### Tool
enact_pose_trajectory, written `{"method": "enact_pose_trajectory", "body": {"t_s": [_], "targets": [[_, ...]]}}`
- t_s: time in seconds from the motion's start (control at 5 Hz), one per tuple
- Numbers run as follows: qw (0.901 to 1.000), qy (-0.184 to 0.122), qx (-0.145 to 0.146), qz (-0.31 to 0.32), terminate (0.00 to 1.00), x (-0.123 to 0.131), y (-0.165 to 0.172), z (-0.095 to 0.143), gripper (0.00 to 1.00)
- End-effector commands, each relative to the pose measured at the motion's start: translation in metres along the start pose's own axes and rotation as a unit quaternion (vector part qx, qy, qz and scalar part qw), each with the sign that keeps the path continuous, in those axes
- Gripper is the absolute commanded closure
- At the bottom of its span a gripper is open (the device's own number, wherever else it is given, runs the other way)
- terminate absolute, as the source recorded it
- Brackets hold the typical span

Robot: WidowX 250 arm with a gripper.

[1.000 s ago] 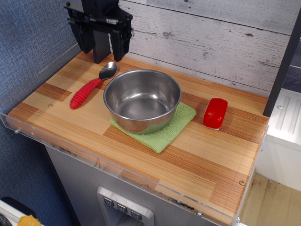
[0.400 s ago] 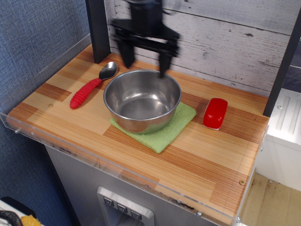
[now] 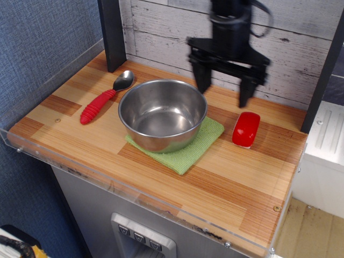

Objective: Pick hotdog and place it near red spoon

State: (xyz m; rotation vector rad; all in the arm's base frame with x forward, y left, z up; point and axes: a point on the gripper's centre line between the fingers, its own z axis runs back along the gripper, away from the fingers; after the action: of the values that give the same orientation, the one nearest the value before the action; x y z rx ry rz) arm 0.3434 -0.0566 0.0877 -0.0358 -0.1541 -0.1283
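A wooden surface (image 3: pixel 226 177) with striped light and dark planks stands against a grey plank wall. A black end effector (image 3: pixel 224 92) hangs in the air over the back of the surface, its two dark fingers (image 3: pixel 202 80) spread wide apart and pointing down, with nothing between them. It looks slightly blurred.

The hotdog (image 3: pixel 246 129), a small glossy red block with a pale base, lies on the surface toward the right side. It sits just below and a little to the right of the end effector, nearly under the right-hand finger as seen from the camera. The finger's tip ends above the hotdog's far end and does not touch it.

A steel bowl (image 3: pixel 163 114) stands in the middle of the surface on a green cloth (image 3: pixel 191 153), to the left of the hotdog and apart from it. The other finger hangs behind the bowl's back right rim.

The spoon (image 3: pixel 105 97), with a ribbed red handle and shiny metal head, lies at an angle on the far left, just beside the bowl and well apart from both the hotdog and the end effector.
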Motion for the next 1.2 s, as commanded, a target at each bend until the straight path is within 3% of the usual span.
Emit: {"method": "enact_pose_trajectory", "body": {"t_s": [0.0, 0.4, 1.0], "targets": [[0.9998, -0.016, 0.001, -0.015, 0.00, 0.014, -0.022, -0.002, 0.00], [0.9993, 0.001, 0.033, 0.019, 0.00, 0.017, -0.025, -0.029, 0.00], [0.9975, 0.000, 0.034, 0.062, 0.00, 0.011, -0.019, -0.058, 0.00]]}}
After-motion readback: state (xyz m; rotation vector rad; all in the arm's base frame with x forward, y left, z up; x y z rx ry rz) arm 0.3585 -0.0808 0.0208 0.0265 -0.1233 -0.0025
